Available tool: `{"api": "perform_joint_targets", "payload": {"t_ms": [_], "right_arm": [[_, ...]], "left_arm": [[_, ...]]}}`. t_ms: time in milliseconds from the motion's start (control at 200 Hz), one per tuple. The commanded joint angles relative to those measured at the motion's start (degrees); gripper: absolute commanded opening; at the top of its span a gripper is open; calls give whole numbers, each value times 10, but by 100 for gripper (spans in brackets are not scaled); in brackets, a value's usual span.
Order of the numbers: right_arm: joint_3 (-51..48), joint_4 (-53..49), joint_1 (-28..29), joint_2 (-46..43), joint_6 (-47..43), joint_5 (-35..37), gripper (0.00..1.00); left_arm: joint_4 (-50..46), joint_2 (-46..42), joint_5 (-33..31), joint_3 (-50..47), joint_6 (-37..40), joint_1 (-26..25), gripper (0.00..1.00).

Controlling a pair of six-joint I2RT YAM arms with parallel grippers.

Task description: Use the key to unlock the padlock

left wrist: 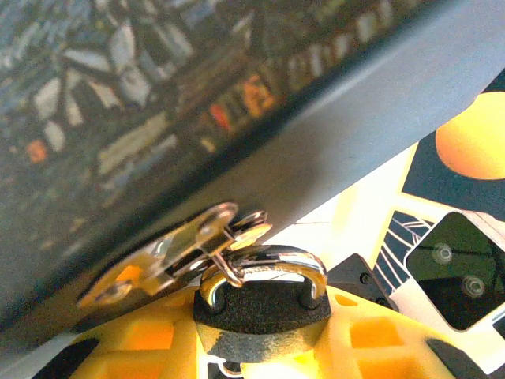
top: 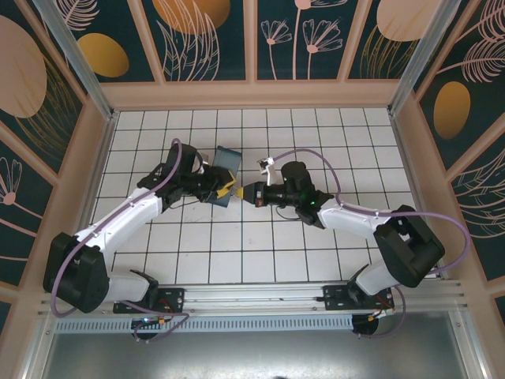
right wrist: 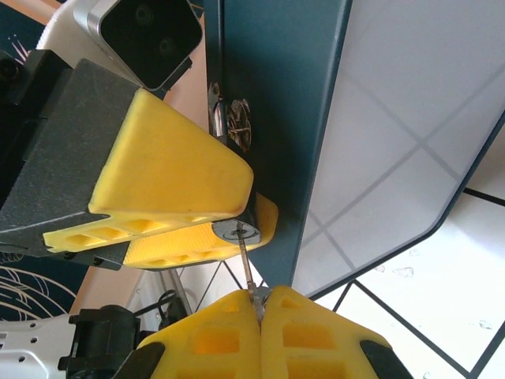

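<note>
Clamping padlock (left wrist: 264, 309): left hand (top: 228, 192); right hand (right wrist: 260, 317) pinching key (right wrist: 246, 268), right wrist showing it inserted.

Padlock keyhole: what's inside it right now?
The key, pinched by the right gripper, runs into the padlock keyhole. Its tip is hidden inside; how deep cannot be seen.
</note>
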Motion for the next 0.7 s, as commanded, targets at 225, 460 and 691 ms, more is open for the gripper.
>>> {"api": "perform_joint_targets", "payload": {"t_ms": [225, 460, 691], "right_arm": [[-14, 85, -22, 0, -8, -92, 0], [-77, 234, -60, 5, 96, -135, 0], [-72, 213, -56, 22, 88, -159, 0]], "left_arm": [[-94, 21, 42, 59, 111, -9, 15], [-131, 34, 27, 65, 135, -9, 15], [-150, 45, 11, 78, 138, -8, 14]]}}
